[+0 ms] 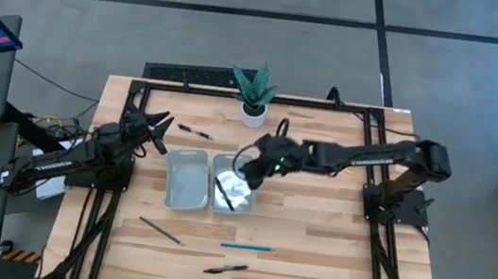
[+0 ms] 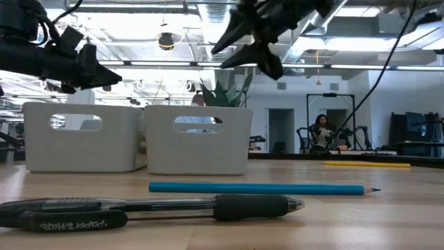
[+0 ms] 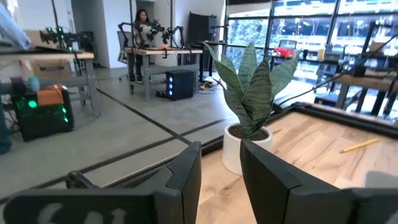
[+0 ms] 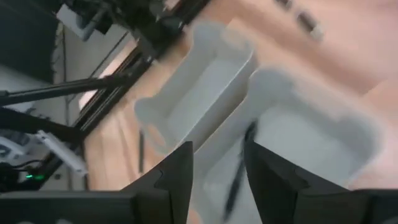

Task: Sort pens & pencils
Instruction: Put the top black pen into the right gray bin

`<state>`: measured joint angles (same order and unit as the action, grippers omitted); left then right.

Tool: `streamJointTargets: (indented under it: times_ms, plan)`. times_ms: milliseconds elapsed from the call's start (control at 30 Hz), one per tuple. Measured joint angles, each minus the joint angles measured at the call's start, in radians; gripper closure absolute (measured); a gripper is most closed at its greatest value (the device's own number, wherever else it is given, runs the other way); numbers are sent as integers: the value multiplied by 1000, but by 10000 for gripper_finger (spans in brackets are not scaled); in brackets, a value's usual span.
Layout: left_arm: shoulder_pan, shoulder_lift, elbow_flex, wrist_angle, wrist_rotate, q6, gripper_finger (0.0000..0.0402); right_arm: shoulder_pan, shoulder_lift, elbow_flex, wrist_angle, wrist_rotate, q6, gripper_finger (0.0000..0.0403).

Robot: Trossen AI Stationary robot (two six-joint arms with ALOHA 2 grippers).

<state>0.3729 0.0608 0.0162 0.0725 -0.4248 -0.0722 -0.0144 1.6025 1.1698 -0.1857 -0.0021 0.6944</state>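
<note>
Two white trays sit side by side near the middle of the wooden table [image 1: 311, 252]: the left tray [image 1: 185, 178] holds nothing that can be made out, while the right tray [image 1: 232, 184] has one black pen [image 1: 224, 195] lying in it at a slant. The right gripper [image 1: 250, 165] hangs above the right tray's far end, its fingers [image 4: 180, 171] parted with nothing between them; through its own wrist camera both trays show below, the pen a dark streak in the nearer one. The left gripper [image 1: 157, 126] waits near the table's left edge, just beyond the left tray's far corner, raised off the wood, its fingers [image 3: 186, 177] a narrow gap apart and holding nothing.

A second black pen [image 1: 195, 132] lies near the far edge, between the left gripper and the potted plant [image 1: 255, 93], which stands at the middle of the far edge. A yellow pencil [image 2: 366, 164] rests toward the far right of the table, seen at table height and through the left wrist camera. Toward the near edge lie the dark grey pencil [image 1: 160, 231] at the left, the blue pencil [image 1: 246, 247] in the middle, and the third black pen [image 1: 225, 269] closest to the near edge. At table height this pen [image 2: 149, 208] lies just in front of the blue pencil [image 2: 260, 188], both ahead of the trays. A person [image 2: 322, 130] stands at a bench far behind.
</note>
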Motion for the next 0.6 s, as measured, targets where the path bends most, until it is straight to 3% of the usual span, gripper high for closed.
streamJointTargets:
  times_ms: [333, 600]
  plan:
    - [0, 0, 0, 5, -1, -89, 298, -187, -125, 0, -198, 0, -279, 238]
    - [0, 0, 0, 7, -62, -159, 282, -343, -192, 0, -285, 3, -502, 236]
